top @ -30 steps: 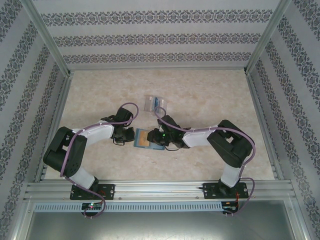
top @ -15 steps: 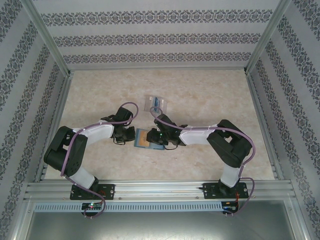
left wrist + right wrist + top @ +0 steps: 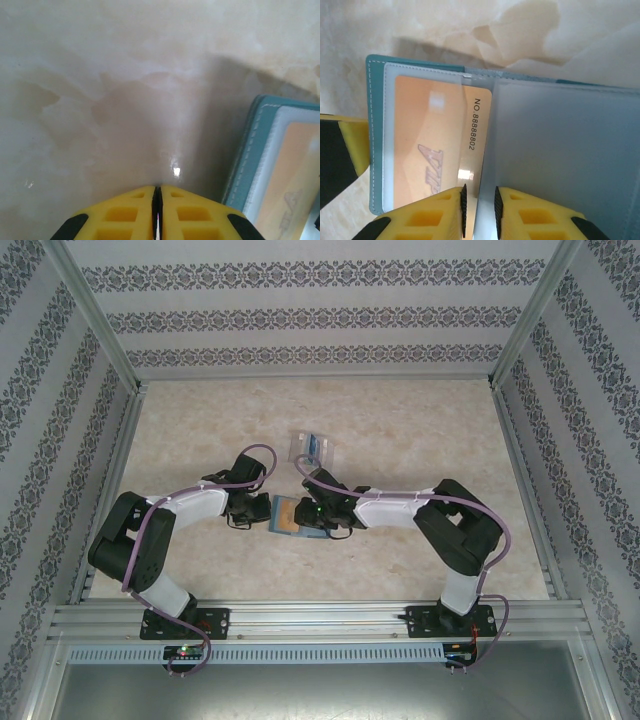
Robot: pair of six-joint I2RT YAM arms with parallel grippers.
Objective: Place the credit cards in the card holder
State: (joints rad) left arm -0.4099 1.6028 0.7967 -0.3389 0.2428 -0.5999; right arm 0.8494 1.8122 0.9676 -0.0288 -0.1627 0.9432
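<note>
Stitched teal wallet (image 3: 376, 125), orange-tan card (image 3: 432, 135) under glossy sleeve (image 3: 389, 150); beyond wallet, clear card holder (image 3: 299, 444) with blue card (image 3: 317, 446). Left gripper (image 3: 157, 192) pressed together beside wallet; right gripper (image 3: 479, 200) slightly parted at frosted flap (image 3: 560, 150), grip unclear.

Beige marbled tbl (image 3: 430, 430): open teal wallet (image 3: 285, 517) ctr, clear card holder (image 3: 309, 448) behind it.

Orange card (image 3: 440, 145) printed "NO. 88888802", slanted logo beside it illegible

- I saw a beige marbled table (image 3: 420, 430), faintly glossy.
- Walls (image 3: 320, 315) around the table wore grey floral stripes.
- An aluminium rail (image 3: 320, 618) edged the table's near side.
</note>
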